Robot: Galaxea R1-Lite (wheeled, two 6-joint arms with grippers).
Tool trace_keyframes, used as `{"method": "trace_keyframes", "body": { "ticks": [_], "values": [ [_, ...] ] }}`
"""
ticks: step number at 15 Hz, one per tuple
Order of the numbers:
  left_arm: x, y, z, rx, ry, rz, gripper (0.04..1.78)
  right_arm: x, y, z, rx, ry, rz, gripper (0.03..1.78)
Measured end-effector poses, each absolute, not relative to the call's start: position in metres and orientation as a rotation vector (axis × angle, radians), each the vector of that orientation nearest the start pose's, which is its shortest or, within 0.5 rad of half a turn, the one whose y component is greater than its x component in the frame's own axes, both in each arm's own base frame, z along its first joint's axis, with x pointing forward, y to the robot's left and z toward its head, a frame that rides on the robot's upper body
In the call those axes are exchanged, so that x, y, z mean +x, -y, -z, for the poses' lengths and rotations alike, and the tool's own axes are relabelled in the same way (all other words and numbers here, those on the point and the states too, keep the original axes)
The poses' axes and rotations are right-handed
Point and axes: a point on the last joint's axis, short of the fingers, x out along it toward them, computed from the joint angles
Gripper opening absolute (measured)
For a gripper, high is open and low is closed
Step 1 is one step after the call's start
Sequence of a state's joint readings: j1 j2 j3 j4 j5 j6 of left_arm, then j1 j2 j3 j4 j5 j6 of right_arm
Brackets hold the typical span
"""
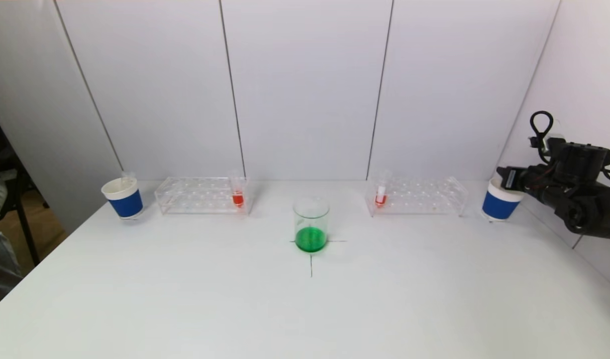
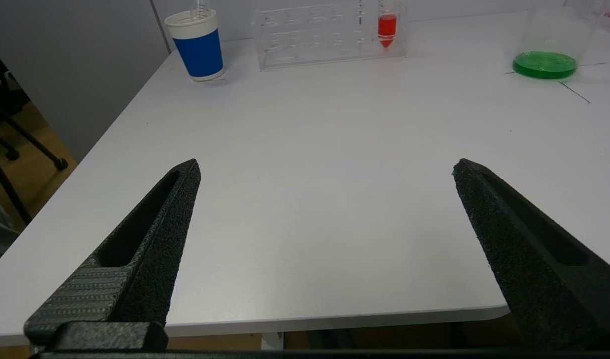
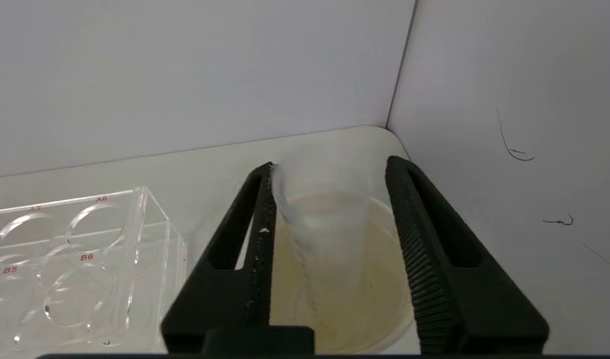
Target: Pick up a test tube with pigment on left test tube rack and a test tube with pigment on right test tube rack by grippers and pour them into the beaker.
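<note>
Test tube (image 3: pixel 319 219), empty, stands in the right paper cup (image 1: pixel 499 204), discarded there; the right pincer (image 3: pixel 329 172) is open around it, the left pincer (image 2: pixel 324 167) open and idle.

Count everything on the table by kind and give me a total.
Test tube racks: 2 (left, right)
Tubes with red pigment: 2
Empty tubes in cups: 2
Blue paper cups: 2
Beaker: 1
Total: 9

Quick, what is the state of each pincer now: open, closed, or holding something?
Left pincer: open, empty, above the bare table.
Right pincer: open around a clear empty tube in the right paper cup; whether it grips cannot be told.
</note>
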State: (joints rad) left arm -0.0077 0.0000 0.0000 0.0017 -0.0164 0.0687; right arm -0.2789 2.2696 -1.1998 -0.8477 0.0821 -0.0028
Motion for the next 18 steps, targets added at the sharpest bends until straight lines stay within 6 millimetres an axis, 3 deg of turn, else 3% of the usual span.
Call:
{"method": "trace_keyframes", "body": {
  "ticks": [3,7,13,18],
  "values": [
    [-0.023,0.0,-0.075,0.068,0.0,0.025,1.77,0.426,0.12,-0.091,0.037,-0.218,0.197,1.41],
    [-0.023,0.0,-0.075,0.068,-0.001,0.025,1.77,0.424,0.12,-0.094,0.037,-0.215,0.197,1.75],
    [-0.023,0.0,-0.075,0.068,-0.001,0.025,1.77,0.417,0.11,-0.11,0.03,-0.191,0.186,1.78],
    [-0.023,0.0,-0.075,0.069,-0.001,0.024,1.77,0.39,0.058,-0.142,0.01,-0.163,0.135,1.78]
  ]
}}
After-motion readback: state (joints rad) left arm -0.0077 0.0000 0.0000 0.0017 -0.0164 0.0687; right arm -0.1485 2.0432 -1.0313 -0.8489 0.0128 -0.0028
